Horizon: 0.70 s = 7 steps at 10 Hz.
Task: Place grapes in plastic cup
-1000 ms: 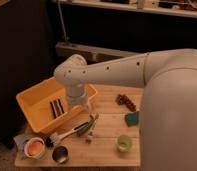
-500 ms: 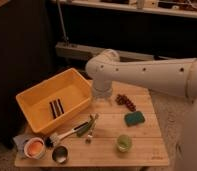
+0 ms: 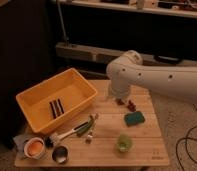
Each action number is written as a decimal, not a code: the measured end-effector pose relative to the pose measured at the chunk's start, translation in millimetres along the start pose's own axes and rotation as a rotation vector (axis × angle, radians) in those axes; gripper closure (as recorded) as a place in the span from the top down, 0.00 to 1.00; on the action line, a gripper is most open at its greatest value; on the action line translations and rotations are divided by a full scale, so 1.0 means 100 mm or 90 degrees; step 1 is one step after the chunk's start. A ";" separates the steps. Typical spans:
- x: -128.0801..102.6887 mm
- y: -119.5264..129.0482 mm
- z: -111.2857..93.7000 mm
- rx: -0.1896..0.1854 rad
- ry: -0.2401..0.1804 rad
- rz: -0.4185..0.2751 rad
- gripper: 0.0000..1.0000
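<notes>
One change stands out: the white robot arm has swung from above the yellow plastic bin to the right rear of the wooden table. Its bulky joint now hangs directly over the small bunch of dark reddish-purple grapes. The gripper is hidden beneath that joint, still well above the grapes; its jaws stand wide apart and hold nothing. The grapes lie on the table behind the flat teal sponge. The translucent light-green plastic cup stands near the front edge, well apart from them. Judgement: the approach is still under way; the grasp is not yet made.
</notes>
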 end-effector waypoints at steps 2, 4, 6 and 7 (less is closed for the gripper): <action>0.03 -0.24 0.02 0.032 0.008 0.076 0.65; 0.05 -0.51 0.03 0.055 0.013 0.128 0.65; 0.07 -0.47 0.04 0.051 0.016 0.129 0.65; 0.07 -0.48 0.04 0.051 0.015 0.130 0.65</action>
